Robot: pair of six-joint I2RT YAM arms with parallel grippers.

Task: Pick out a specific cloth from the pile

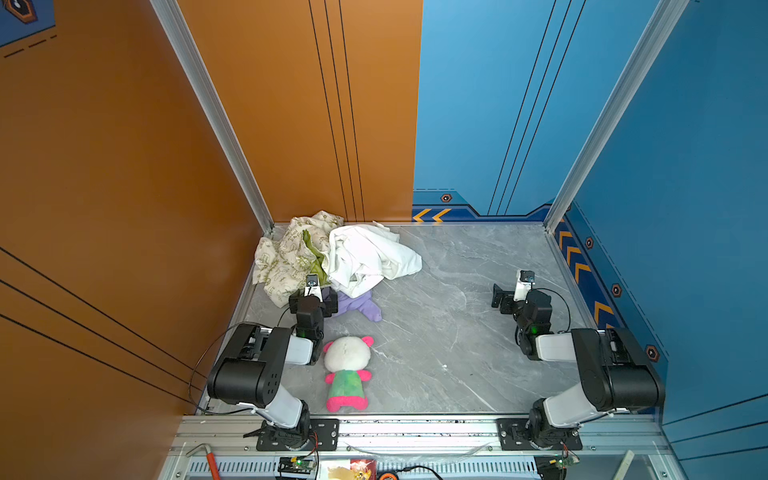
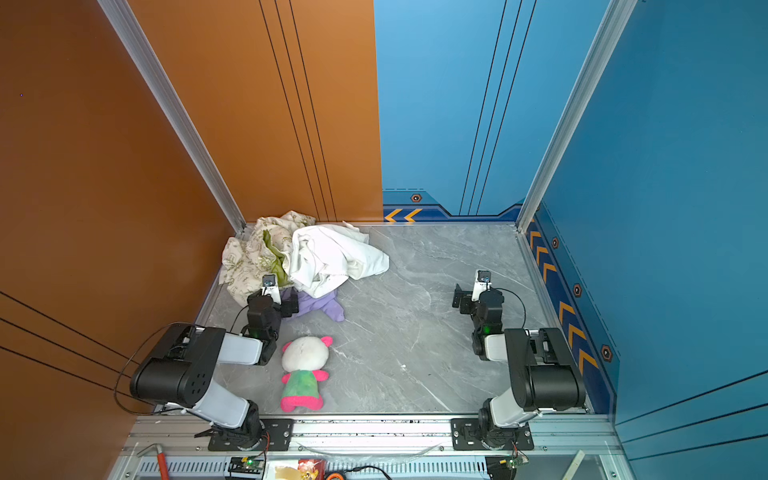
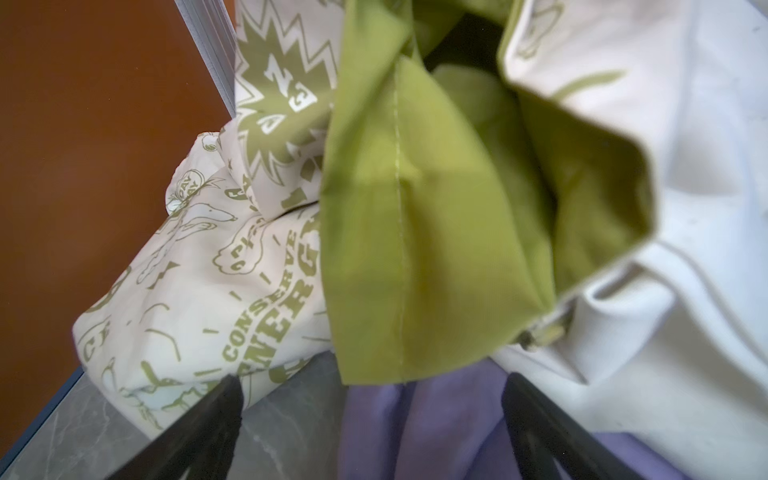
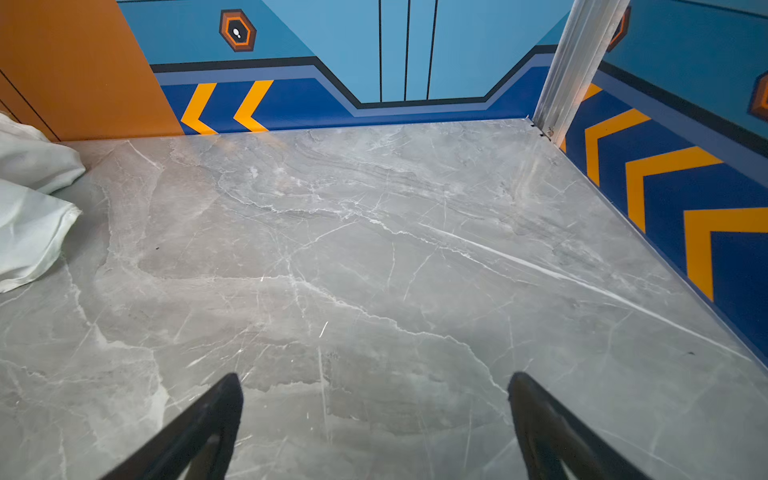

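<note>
On the table [image 1: 457,332], the pile [image 1: 365,253] is heaped in the far left corner, the cloth [image 1: 359,306] caught beneath its near edge. The left tool [image 3: 374,382] is held spread at that cloth, the right tool [image 4: 376,376] spread over bare table.

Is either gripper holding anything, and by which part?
Nothing is held. The left gripper is open over the lavender cloth, not closed on it; the right gripper is open over the table.

Cream cloth with green print [image 3: 187,299] reads "CONSERVE" and, partly, "NERG".
</note>
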